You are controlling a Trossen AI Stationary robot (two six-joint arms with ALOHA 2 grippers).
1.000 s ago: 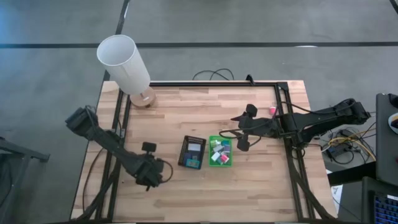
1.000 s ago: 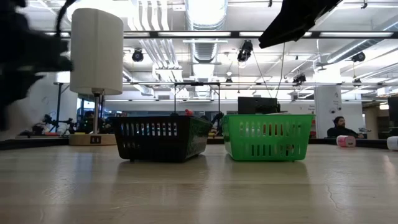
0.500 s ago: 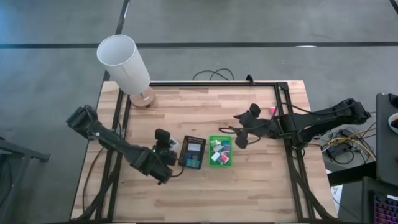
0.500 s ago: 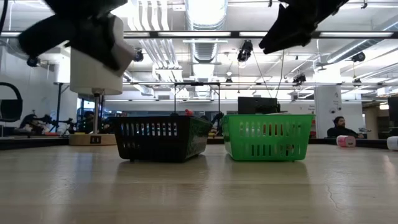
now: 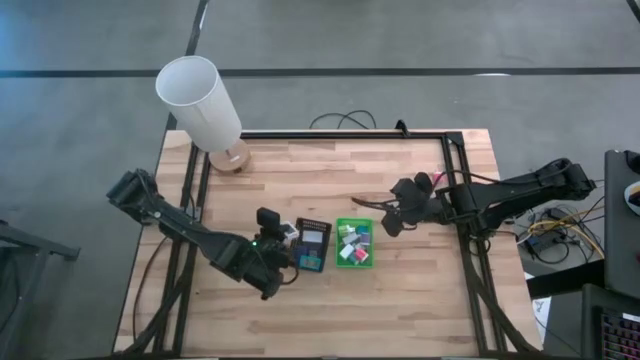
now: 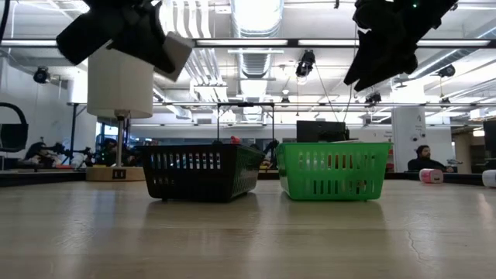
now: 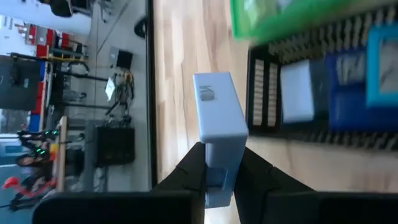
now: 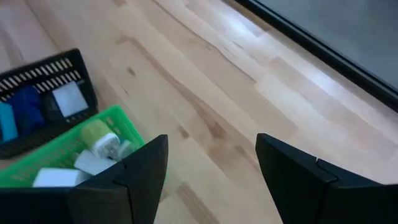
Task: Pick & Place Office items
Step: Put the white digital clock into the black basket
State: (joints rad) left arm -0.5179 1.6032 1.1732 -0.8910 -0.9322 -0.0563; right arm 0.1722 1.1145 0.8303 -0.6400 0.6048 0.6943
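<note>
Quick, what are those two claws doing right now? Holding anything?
Left gripper: shut on a pale blue-white block, next to the black basket.
Right gripper: open, holding nothing, near the green basket.

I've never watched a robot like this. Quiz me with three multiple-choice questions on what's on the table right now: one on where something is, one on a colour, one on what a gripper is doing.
1. Where does the black slotted basket stand?
A. beside the green basket, on the lamp's side
B. at the table's far corner
C. stacked on the green basket

2. What colour is the basket nearer the right gripper?
A. red
B. bright green
C. yellow

3. What is the left gripper doing?
A. hanging open and empty
B. pressing on the tabletop
C. shut on a pale blue-white block

Answers:
1 A: the high view shows them side by side, with the white lamp off towards the black one's side.
2 B: both the high and low views show it green.
3 C: the left wrist view shows the block clamped between its fingers.
</note>
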